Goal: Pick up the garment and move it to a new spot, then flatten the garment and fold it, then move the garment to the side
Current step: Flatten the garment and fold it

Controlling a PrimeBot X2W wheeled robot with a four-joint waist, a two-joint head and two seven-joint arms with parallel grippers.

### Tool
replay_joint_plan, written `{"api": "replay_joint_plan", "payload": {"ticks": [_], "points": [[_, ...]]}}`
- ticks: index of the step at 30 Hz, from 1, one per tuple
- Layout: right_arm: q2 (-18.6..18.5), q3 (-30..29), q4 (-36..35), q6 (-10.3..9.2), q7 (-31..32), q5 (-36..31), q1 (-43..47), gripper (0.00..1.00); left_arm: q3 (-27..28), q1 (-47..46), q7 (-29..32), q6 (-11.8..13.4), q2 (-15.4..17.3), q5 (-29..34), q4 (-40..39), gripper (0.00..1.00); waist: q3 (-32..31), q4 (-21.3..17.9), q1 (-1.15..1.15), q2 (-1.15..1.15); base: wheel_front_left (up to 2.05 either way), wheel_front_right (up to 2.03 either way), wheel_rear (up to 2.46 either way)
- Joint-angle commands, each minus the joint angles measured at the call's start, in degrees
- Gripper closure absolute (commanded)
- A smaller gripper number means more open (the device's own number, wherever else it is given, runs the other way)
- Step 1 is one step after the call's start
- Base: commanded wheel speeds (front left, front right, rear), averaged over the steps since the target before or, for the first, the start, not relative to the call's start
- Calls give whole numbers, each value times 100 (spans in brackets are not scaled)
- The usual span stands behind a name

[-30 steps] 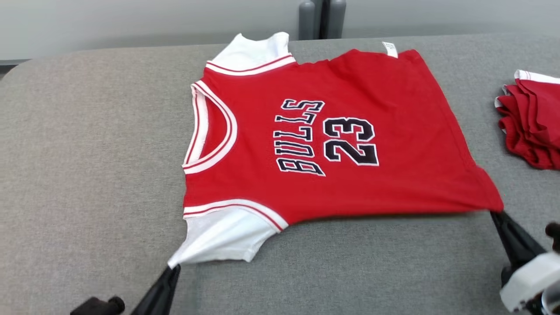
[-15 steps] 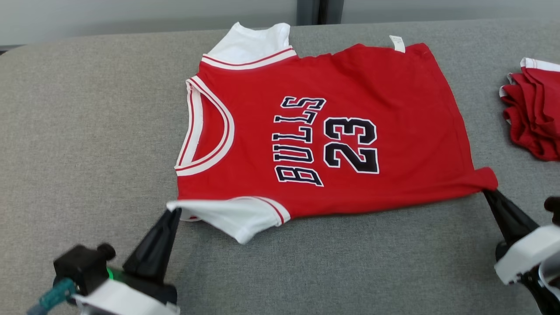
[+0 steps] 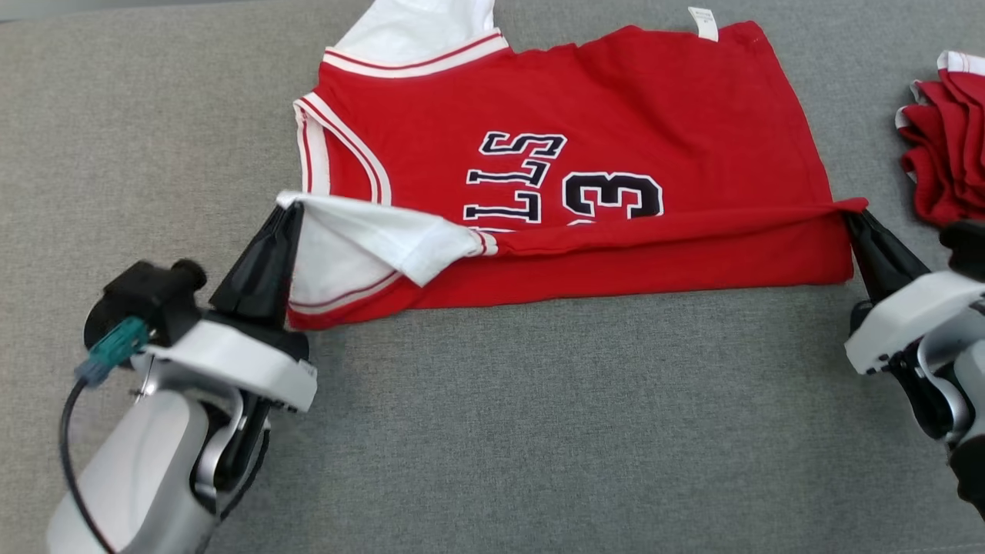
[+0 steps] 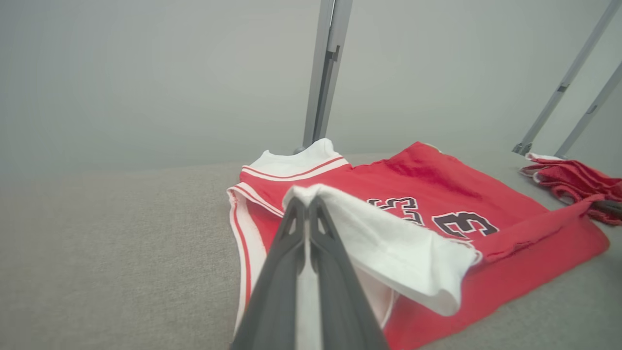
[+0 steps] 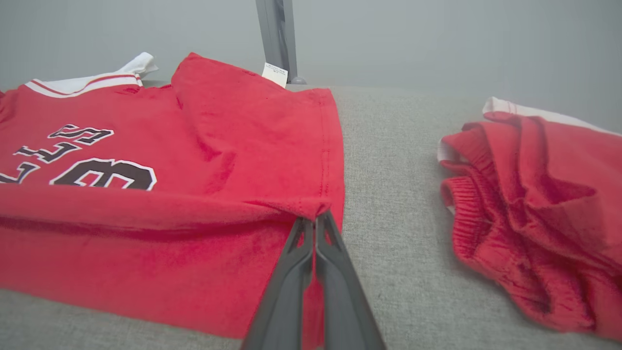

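Mid-fold here: left tool clamps the jersey by its sleeve, right tool clamps the hem corner. Jersey's at 12 o'clock on the table. Next, I'd carry both corners toward 12, evenly.

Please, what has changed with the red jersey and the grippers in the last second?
The left gripper, on the white sleeve, and the right gripper, on the hem corner, carried the near edge of the jersey up and away from the robot, folding it over the lettering, now partly covered. The head camera tilted down. Unchanged: both jaws shut on the cloth; the red shorts lie at the right.
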Motion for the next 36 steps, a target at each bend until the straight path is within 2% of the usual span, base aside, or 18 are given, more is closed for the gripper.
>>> {"api": "replay_joint_plan", "payload": {"ticks": [1,6,12,14,17,18,19,20,21,22,30,36], "points": [[0,43,93,0,-53,-88,-124,100,-38,-178,-28,-39,-10,81,115,100,46,-19,0,0,0,0,0],[112,448,668,0,-181,-297,-654,100,-302,-827,-182,-137,-157,464,1012,100,166,-47,0,0,0,0,0],[262,540,1275,0,-455,-534,-1146,100,-397,-1336,-453,40,-281,922,1765,100,258,-81,0,0,0,0,0],[356,660,1524,0,-484,-542,-1259,100,-434,-1429,-510,-101,-410,901,2048,100,279,-63,0,0,0,0,0],[455,779,1705,0,-487,-480,-1336,100,-451,-1574,-537,-106,-526,942,2397,100,273,-55,0,0,0,0,0],[473,793,1740,0,-488,-463,-1360,100,-459,-1603,-540,-88,-561,971,2505,93,265,-57,0,0,0,0,0],[495,799,1761,0,-489,-452,-1372,89,-466,-1637,-545,-86,-589,1001,2588,64,256,-60,0,0,0,0,0],[517,793,1761,0,-490,-444,-1377,65,-463,-1667,-554,-77,-618,1008,2670,50,244,-62,0,0,0,0,0],[530,772,1745,0,-490,-446,-1380,47,-437,-1693,-564,-45,-646,1012,2742,7,229,-63,0,0,0,0,0],[545,726,1709,0,-492,-447,-1370,0,-427,-1719,-566,-45,-676,1029,2788,0,208,-65,0,0,0,0,0],[557,57,1168,0,-486,-836,-897,0,-90,-1250,-576,72,-727,941,2479,0,-10,-89,0,0,0,0,0],[615,-558,770,0,-487,-1087,-219,0,-122,-288,-368,78,-649,758,2002,0,-197,-78,0,0,0,0,0]]}}
